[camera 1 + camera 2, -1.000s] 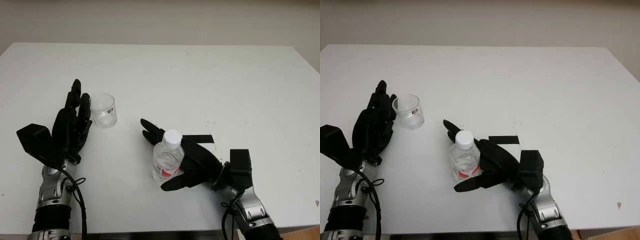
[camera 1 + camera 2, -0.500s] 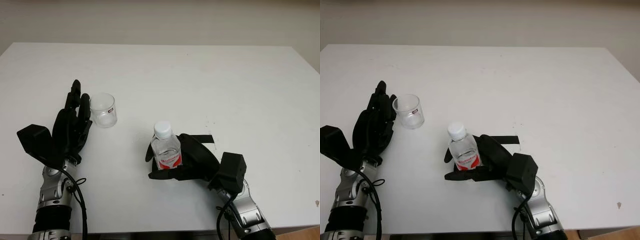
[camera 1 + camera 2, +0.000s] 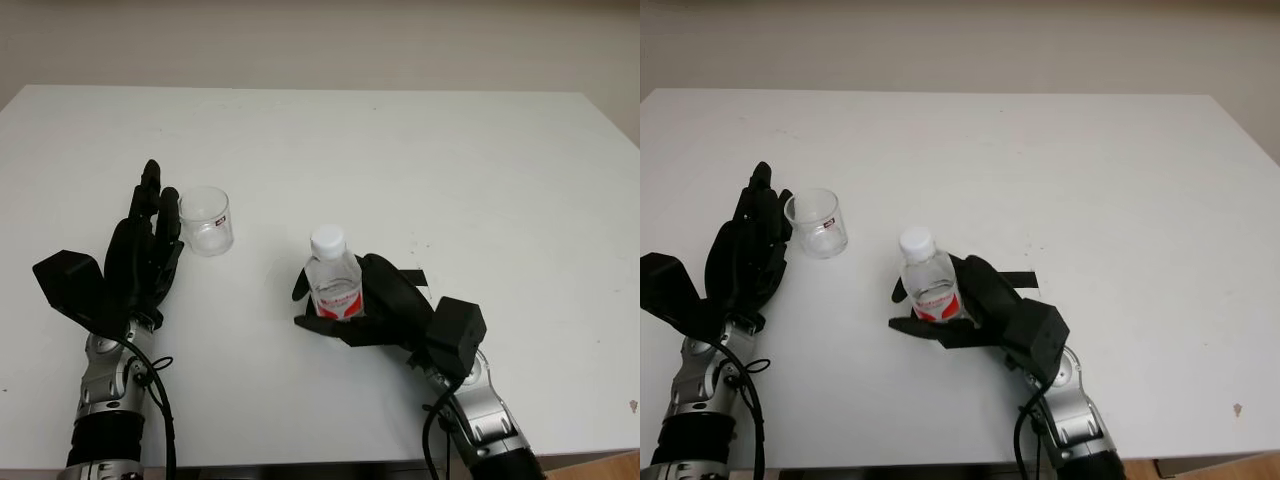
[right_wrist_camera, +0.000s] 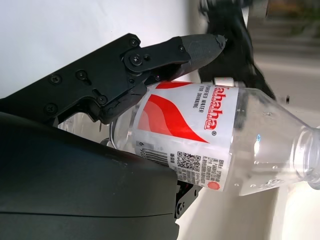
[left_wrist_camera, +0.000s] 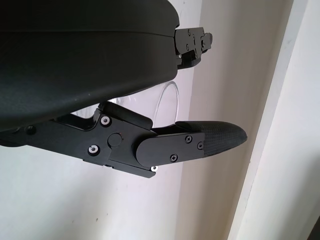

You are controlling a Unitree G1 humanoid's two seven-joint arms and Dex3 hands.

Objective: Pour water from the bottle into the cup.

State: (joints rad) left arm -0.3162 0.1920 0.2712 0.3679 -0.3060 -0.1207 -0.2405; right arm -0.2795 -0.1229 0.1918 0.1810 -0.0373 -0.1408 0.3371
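Observation:
A clear plastic water bottle (image 3: 331, 279) with a white cap and a red-and-white label (image 4: 192, 131) stands upright near the table's middle front. My right hand (image 3: 345, 305) is shut on the bottle, its fingers wrapped around the label. A small clear cup (image 3: 207, 220) stands upright to the left of the bottle, a hand's width away. My left hand (image 3: 148, 240) is open just left of the cup, close beside it without gripping it. The cup's rim (image 5: 170, 102) shows behind the left hand's thumb in the left wrist view.
The white table (image 3: 420, 160) stretches wide behind and to the right of the bottle. A short strip of black tape (image 3: 1018, 279) lies on the table just right of my right hand. A pale wall runs behind the table's far edge.
My right hand has closed on the bottle and moved it slightly away from me. The left hand and cup have not moved.

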